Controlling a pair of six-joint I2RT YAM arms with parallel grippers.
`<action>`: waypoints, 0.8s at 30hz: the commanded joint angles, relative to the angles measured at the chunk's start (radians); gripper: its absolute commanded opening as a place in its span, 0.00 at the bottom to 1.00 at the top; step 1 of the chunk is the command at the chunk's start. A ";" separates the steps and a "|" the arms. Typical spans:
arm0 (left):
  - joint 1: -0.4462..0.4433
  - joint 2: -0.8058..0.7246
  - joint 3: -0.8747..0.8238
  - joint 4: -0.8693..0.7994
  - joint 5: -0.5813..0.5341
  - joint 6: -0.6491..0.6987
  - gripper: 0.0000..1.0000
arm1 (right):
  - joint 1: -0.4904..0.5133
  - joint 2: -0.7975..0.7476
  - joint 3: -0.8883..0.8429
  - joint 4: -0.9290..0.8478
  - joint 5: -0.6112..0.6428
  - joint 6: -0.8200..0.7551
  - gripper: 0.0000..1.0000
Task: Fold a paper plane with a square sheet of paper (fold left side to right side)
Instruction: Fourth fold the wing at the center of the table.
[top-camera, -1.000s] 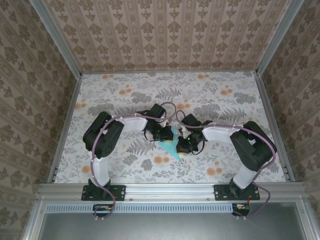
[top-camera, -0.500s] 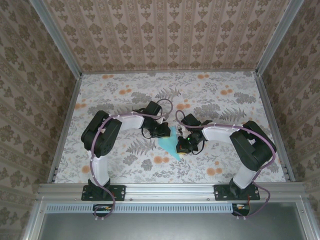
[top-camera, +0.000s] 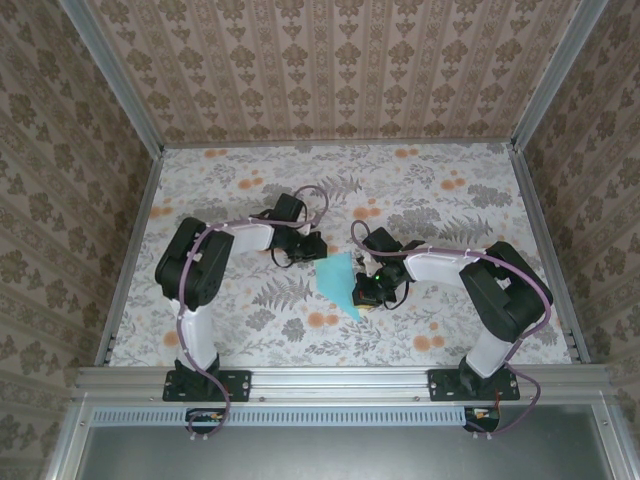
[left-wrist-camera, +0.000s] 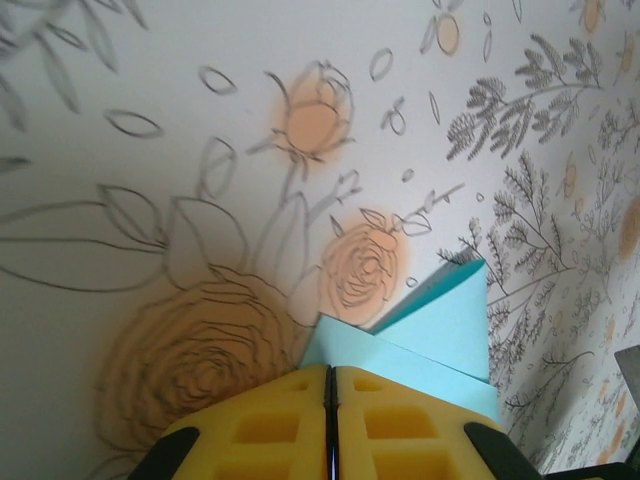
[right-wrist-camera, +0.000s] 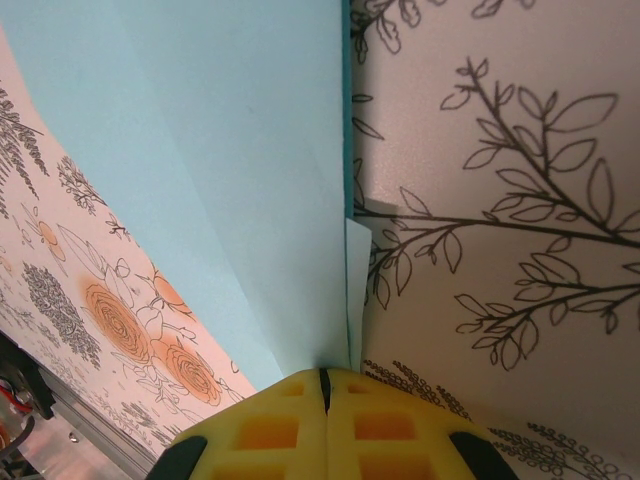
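Observation:
The light blue sheet of paper (top-camera: 338, 278) lies folded on the flowered table (top-camera: 240, 190), narrowing to a point at its near end. My left gripper (top-camera: 318, 250) is shut and empty at the paper's far left corner. In the left wrist view its yellow fingertips (left-wrist-camera: 290, 400) meet just short of the layered blue edge (left-wrist-camera: 440, 335). My right gripper (top-camera: 366, 296) is shut at the paper's right edge. In the right wrist view its closed tips (right-wrist-camera: 322, 376) rest where the long straight crease of the paper (right-wrist-camera: 250, 170) runs away from them.
Patterned walls (top-camera: 330, 70) and metal rails (top-camera: 340, 380) box in the table on all sides. Both arm bases (top-camera: 205, 382) sit at the near edge. Bare tabletop spreads behind and to both sides of the paper.
The left gripper has pulled back up and to the left, off the paper, uncovering its upper left part. The right gripper and the paper have stayed put.

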 joint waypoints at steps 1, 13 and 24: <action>0.040 0.019 -0.018 0.018 -0.047 0.042 0.10 | -0.005 0.059 -0.046 -0.119 0.152 -0.006 0.00; 0.011 -0.182 -0.053 -0.019 -0.018 0.030 0.13 | -0.005 0.067 -0.040 -0.113 0.144 -0.002 0.00; -0.101 -0.102 -0.036 0.055 0.054 -0.030 0.15 | -0.004 0.063 -0.037 -0.117 0.145 0.000 0.00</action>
